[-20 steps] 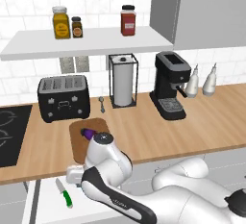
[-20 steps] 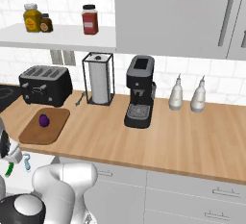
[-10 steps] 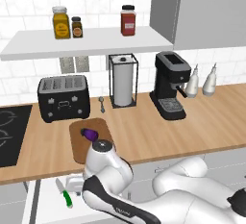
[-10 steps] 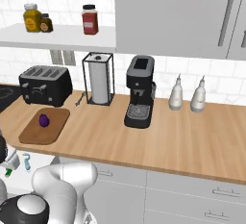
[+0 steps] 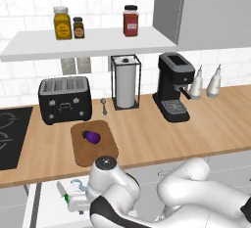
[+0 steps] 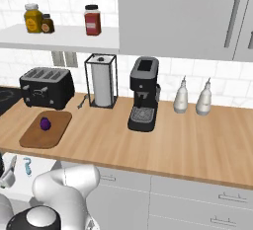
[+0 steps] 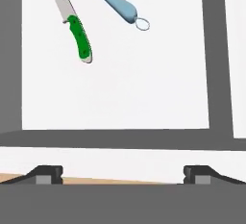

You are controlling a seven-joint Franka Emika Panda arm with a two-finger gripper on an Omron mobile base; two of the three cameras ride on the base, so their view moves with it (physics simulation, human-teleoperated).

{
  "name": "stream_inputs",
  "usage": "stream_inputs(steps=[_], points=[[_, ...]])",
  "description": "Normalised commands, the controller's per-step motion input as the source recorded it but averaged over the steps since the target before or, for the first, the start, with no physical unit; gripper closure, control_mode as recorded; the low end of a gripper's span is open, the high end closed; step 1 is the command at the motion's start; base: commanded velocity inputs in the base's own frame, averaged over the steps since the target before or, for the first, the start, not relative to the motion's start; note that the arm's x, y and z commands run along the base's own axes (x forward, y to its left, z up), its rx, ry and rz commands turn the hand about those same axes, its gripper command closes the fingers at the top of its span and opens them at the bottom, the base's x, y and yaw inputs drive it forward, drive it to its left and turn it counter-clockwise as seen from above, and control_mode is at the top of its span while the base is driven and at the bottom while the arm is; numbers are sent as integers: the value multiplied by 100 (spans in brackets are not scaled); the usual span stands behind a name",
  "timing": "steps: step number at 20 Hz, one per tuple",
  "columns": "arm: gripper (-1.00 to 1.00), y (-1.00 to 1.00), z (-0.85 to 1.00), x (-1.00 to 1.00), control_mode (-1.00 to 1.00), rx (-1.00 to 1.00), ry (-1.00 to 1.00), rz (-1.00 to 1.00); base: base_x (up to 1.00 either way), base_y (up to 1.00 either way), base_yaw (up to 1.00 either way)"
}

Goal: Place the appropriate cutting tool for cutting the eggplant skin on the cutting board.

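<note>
pincer (image 7: 123, 172): we see it spread wide, gripping nothing | peeler (image 7: 115, 2): lies in the open drawer, just right of the green-handled knife (image 7: 74, 23) | eggplant (image 5: 91, 136): on cutting board (image 5: 93, 154), near toaster (image 5: 65, 99)

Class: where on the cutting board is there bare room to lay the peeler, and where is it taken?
The cutting board is bare along its near half, toward the counter edge. The eggplant takes its far middle, toward the toaster.
</note>
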Motion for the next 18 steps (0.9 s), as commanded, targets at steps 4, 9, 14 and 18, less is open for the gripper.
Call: stream_inputs(steps=[4,9,14,18], points=[[-100,0,-21,13,-100,0,16,-4,0,0,0],[-100,-1,0,3,-100,0,15,-2,0,0,0],[-100,-2,-9,-15,-100,0,7,0,0,0,0],[-100,0,-3,-9,-100,0,-4,0,0,0,0]])
